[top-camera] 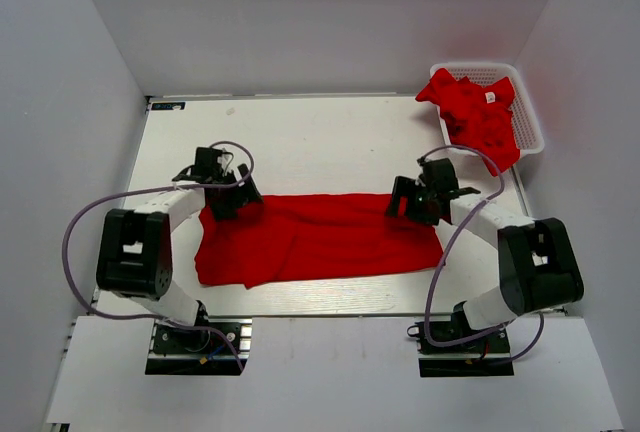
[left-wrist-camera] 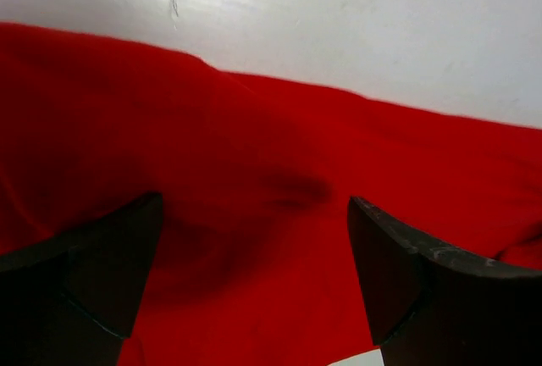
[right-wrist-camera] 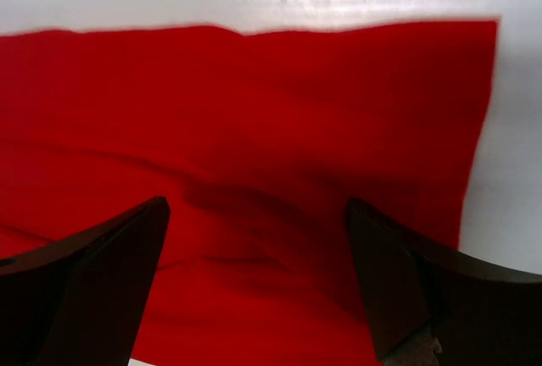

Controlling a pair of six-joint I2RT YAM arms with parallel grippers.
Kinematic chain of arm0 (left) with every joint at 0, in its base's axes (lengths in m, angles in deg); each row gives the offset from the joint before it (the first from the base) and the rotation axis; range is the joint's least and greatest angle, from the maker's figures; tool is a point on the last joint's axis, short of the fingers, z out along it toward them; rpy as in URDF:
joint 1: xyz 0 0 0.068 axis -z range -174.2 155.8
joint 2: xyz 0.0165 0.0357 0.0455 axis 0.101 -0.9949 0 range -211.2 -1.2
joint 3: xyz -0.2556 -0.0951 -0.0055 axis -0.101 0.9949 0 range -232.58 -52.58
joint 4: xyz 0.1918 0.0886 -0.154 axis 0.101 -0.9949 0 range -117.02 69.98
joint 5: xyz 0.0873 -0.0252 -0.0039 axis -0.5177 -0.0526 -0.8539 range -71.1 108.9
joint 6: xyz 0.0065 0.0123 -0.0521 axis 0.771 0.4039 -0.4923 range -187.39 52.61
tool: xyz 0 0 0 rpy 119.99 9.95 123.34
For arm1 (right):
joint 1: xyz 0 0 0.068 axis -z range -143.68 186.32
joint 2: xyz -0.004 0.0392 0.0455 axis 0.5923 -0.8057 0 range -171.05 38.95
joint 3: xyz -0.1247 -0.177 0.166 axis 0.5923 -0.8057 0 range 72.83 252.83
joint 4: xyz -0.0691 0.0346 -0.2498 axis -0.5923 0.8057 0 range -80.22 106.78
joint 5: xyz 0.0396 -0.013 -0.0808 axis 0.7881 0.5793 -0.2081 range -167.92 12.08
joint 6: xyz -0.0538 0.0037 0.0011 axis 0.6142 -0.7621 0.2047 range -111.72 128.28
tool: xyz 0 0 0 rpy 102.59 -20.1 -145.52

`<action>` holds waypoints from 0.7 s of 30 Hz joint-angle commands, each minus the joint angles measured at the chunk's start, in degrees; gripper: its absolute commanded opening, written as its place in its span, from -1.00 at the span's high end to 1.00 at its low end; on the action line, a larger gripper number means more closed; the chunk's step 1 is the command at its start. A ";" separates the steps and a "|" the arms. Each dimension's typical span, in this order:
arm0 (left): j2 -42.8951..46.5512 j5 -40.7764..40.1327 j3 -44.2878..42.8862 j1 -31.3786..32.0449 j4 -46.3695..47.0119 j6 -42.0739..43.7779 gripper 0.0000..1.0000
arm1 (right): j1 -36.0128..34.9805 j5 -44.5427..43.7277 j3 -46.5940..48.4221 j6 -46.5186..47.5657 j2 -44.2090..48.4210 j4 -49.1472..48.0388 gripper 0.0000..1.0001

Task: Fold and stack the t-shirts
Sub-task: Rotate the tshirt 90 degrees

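One red t-shirt [top-camera: 315, 237] lies folded lengthwise in a long band across the middle of the table. My left gripper [top-camera: 236, 199] hovers over its far left corner with the jaws wide open and nothing between them; in the left wrist view only red cloth [left-wrist-camera: 254, 213] shows between the fingers [left-wrist-camera: 398, 264]. My right gripper [top-camera: 412, 202] stands open over the far right corner, the cloth [right-wrist-camera: 254, 146] spread flat under its fingers [right-wrist-camera: 389, 273]. More red t-shirts [top-camera: 475, 112] sit crumpled in the basket.
A white lattice basket [top-camera: 528, 117] stands at the table's far right corner, beside the right wall. Grey walls close in the table [top-camera: 300, 142] on three sides. Purple cables loop from both arms.
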 commanded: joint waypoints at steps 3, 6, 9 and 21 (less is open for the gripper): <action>-5.83 2.85 0.60 1.25 2.10 0.80 -1.00 | 0.44 2.10 -3.77 -4.32 -3.57 -2.73 -0.81; -10.82 1.44 -1.24 1.25 2.62 0.80 -1.00 | 0.26 2.89 -6.58 -5.11 -3.40 -3.07 -0.81; -16.98 1.44 -6.41 1.25 2.62 0.80 -1.00 | 0.26 5.26 -9.31 -4.50 -2.34 -5.18 -0.81; -67.94 7.56 -82.93 5.46 -8.28 1.41 -1.00 | -14.49 21.61 -16.35 2.35 3.64 -7.38 -0.81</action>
